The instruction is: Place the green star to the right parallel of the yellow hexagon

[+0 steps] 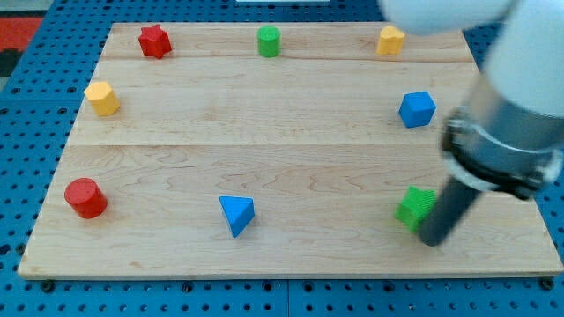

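A pale wooden board point(291, 158) carries eight small blocks. Along the top: a red star point(154, 40), a green cylinder point(269, 41), a yellow pentagon-like block point(390, 40). A yellow hexagon point(102, 98) sits upper left, a blue cube point(417, 109) right, a red cylinder point(85, 197) lower left, a blue triangle point(237, 215) bottom centre, a green star point(414, 207) lower right

Surface finishes, board and blocks
Pale wooden board point(291, 158): smooth, matt, visible grain. Green star point(414, 207) and blue cube point(417, 109): matt, plastic-looking. Blue pegboard point(35, 106) beneath: perforated, dull sheen.
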`<control>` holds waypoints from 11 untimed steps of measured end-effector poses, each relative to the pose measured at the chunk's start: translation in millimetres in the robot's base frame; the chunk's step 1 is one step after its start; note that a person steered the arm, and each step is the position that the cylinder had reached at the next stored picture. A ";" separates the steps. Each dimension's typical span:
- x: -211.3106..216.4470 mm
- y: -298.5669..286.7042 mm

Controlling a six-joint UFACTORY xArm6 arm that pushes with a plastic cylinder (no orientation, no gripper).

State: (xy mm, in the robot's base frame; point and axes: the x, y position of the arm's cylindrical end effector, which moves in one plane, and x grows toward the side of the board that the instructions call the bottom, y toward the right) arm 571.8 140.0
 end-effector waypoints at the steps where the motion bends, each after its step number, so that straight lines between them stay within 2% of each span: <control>1: -54.6 -20.2; 2: -45.1 -8.3; 3: -29.2 40.9; 5: -133.2 8.3; 6: -174.0 15.6; 7: -104.7 21.7; 8: -86.2 -12.5; 9: -155.9 -75.5; 10: -206.2 -131.9; 11: -166.4 -126.9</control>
